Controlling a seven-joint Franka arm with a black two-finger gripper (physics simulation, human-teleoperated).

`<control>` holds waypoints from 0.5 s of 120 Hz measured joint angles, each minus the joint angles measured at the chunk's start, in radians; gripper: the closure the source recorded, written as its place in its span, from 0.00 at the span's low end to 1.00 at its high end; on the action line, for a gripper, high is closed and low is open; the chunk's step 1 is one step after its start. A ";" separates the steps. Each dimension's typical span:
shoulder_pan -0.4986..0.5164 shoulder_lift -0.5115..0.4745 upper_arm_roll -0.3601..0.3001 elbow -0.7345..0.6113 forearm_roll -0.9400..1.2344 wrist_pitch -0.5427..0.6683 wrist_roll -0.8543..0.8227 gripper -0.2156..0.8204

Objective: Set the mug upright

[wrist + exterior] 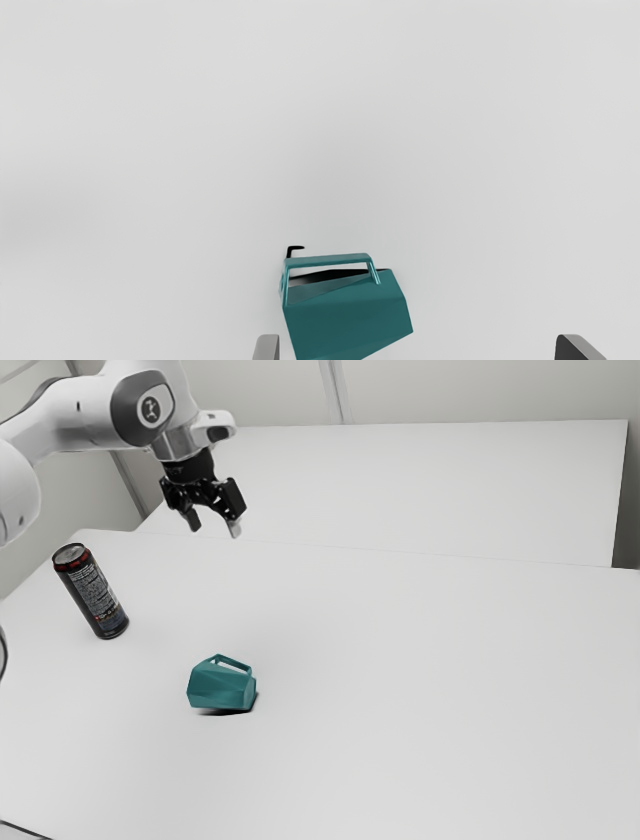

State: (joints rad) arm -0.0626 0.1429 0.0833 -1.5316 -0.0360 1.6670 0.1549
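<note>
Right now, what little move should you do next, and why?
I'd probably ease my open gripper down toward the mug, because the gripper hangs high above the table, while the mug lies on its side, handle up.

No word, brand or number is legible. In the exterior view, the dark can (90,592) bears rows of pale print along its side, too small to read. A round emblem (150,410), light with a dark mark, stands on the arm (85,412); its exact figure cannot be made out.
</note>
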 joint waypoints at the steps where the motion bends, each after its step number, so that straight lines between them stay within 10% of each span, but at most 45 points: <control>1: 0.000 -0.002 0.001 -0.002 0.000 0.002 0.001 0.21; 60: 0.002 -0.327 0.179 -0.594 -0.100 0.374 0.079 0.21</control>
State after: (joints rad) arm -0.0604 -0.1840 0.2621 -2.1260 -0.1359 2.0411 0.2344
